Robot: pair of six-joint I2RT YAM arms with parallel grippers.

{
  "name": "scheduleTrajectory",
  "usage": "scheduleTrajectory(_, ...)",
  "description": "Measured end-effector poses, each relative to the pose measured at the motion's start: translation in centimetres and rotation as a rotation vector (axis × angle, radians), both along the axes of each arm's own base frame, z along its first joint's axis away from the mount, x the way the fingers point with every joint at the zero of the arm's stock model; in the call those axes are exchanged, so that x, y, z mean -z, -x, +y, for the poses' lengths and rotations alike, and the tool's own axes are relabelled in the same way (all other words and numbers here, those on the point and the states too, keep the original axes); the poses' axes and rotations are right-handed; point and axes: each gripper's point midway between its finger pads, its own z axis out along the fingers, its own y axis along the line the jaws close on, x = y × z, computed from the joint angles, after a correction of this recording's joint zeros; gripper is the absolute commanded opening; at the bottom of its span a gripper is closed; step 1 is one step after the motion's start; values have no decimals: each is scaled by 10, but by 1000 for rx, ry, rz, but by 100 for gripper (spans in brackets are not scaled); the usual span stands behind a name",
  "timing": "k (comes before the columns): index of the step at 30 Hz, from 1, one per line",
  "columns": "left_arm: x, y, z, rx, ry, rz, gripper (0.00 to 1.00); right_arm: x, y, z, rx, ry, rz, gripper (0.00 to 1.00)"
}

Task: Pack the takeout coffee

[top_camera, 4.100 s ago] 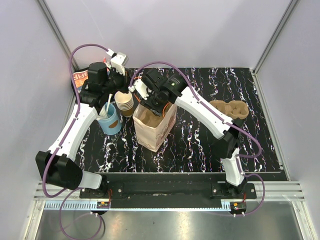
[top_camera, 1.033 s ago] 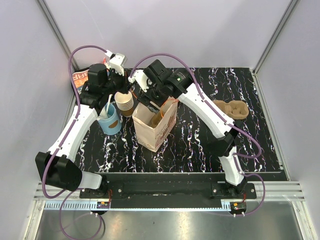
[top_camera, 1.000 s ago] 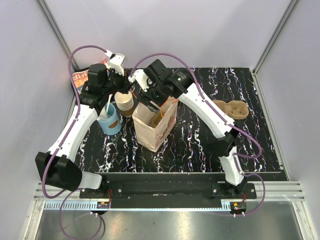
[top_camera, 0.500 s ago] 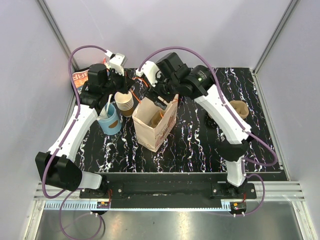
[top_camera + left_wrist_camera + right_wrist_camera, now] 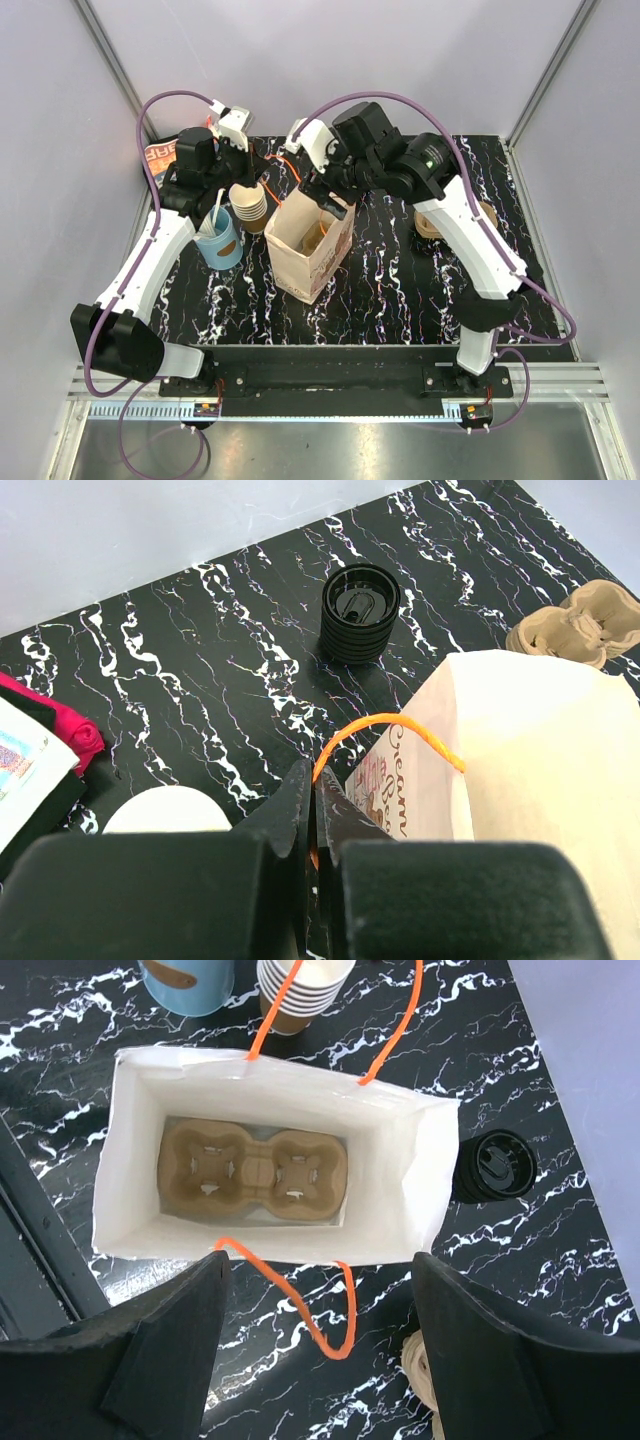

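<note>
A white paper bag (image 5: 300,275) stands open mid-table, with a brown two-hole cup tray (image 5: 250,1170) lying flat on its bottom and both holes empty. My left gripper (image 5: 314,780) is shut on the bag's orange handle (image 5: 385,723) at the bag's far-left corner (image 5: 252,163). Above the bag's far edge hovers my right gripper (image 5: 330,192), open and holding nothing; in the right wrist view (image 5: 318,1270) its fingers straddle the other orange handle (image 5: 320,1305) without touching it. The takeout coffee is out of view.
A stack of black lids (image 5: 360,610) sits beyond the bag, beside spare cup trays (image 5: 482,215). Lidless brown cups (image 5: 248,205) and a blue cup with white sticks (image 5: 220,240) stand left of the bag. Printed packets (image 5: 160,153) lie far left.
My right gripper has risen out of the bag and drawn back toward the far right, still open. The left gripper and the bag have stayed put.
</note>
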Motion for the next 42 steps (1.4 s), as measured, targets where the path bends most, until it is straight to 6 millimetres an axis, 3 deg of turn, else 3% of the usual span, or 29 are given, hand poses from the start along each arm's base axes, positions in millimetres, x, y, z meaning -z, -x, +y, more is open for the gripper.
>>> scheduleTrajectory(7, 0, 0, 0, 1, 2, 1, 1, -6, 18, -18, -59, 18, -25, 76)
scheduleTrajectory(15, -2, 1, -1, 6, 4, -1, 0, -33, 33, -45, -105, -44, -77, 70)
scheduleTrajectory(20, -11, 3, -5, 22, 9, -13, 0, -18, 28, -42, -119, -23, -66, 67)
scheduleTrajectory(24, -25, 6, -10, 44, 12, -36, 0, 4, 9, -37, -107, 11, -43, 61)
scheduleTrajectory(30, -42, 12, -23, 90, 8, -70, 0, 27, -9, -29, -100, 33, -19, 44)
scheduleTrajectory(33, -44, 15, -27, 108, 2, -75, 0, 27, -12, -25, -110, 21, -24, 32)
scheduleTrajectory(38, -40, 16, -31, 123, -10, -62, 0, 23, -16, -19, -115, -3, -44, 25)
scheduleTrajectory(42, -37, 14, -32, 125, -15, -57, 0, 20, -21, -18, -114, -12, -65, 8)
